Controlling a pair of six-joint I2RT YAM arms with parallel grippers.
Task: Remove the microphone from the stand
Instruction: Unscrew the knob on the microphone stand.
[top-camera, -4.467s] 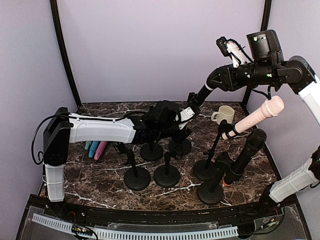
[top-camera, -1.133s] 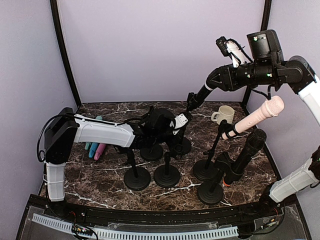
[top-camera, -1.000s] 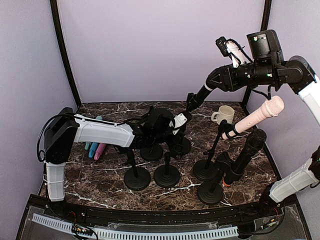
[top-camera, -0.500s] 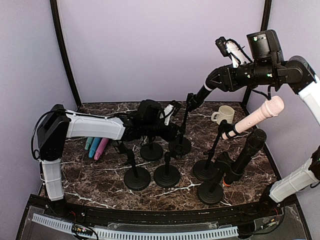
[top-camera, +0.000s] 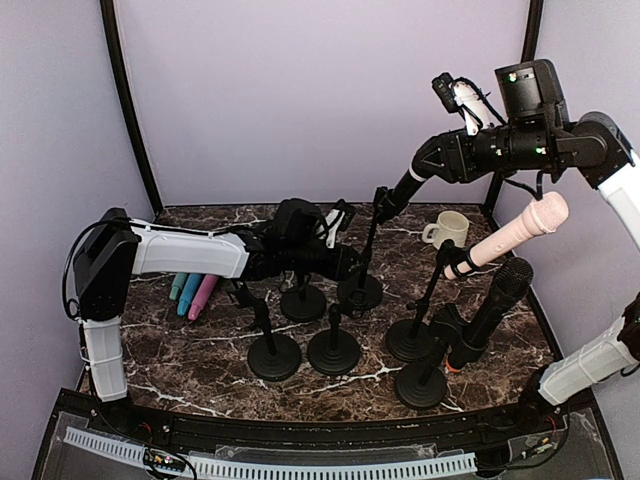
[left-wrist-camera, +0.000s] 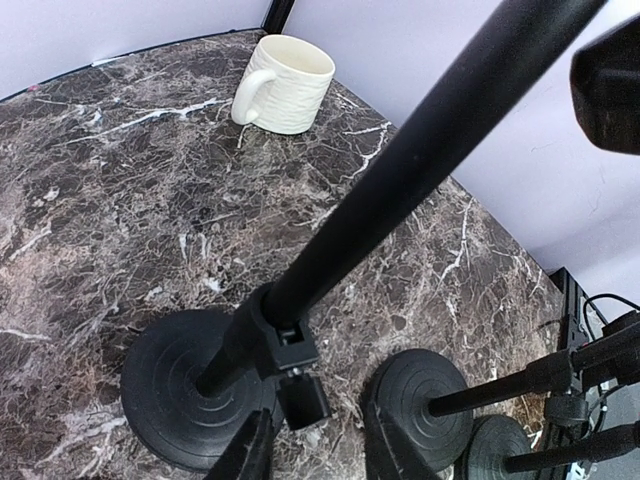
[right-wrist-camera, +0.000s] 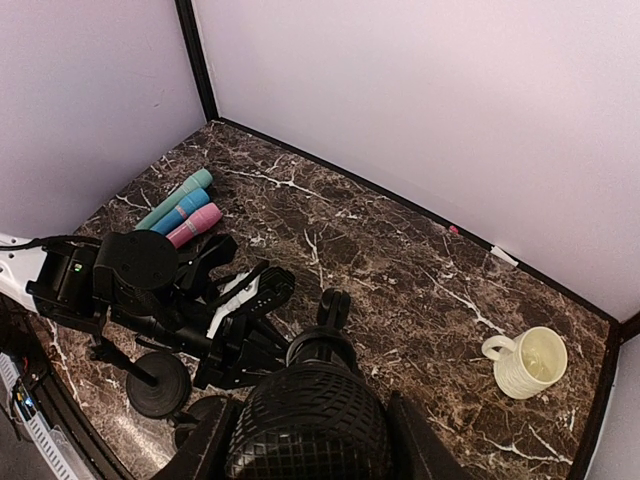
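High at the right, my right gripper (top-camera: 442, 156) (right-wrist-camera: 312, 440) is shut on the mesh head of a black microphone (top-camera: 405, 183) (right-wrist-camera: 310, 415). The microphone slants down with its lower end at the clip (top-camera: 381, 198) (right-wrist-camera: 334, 309) of a black stand (top-camera: 366, 250). My left gripper (top-camera: 345, 262) (left-wrist-camera: 318, 455) is beside that stand's pole (left-wrist-camera: 400, 170), well above its round base (top-camera: 360, 292) (left-wrist-camera: 170, 400). Its jaws stand open on either side of the small knob (left-wrist-camera: 302, 400) partway up the pole, with a gap showing.
A pink microphone (top-camera: 510, 235) and a black one (top-camera: 495, 305) sit on stands at the right. Empty stands (top-camera: 274, 355) (top-camera: 333, 350) (top-camera: 303, 300) crowd the middle. A cream mug (top-camera: 447, 228) is at the back right. Coloured microphones (top-camera: 190, 297) lie flat at the left.
My left gripper has drawn back to the left and turned, and now sits partway up the stand's pole. My right arm and the microphone have not moved.
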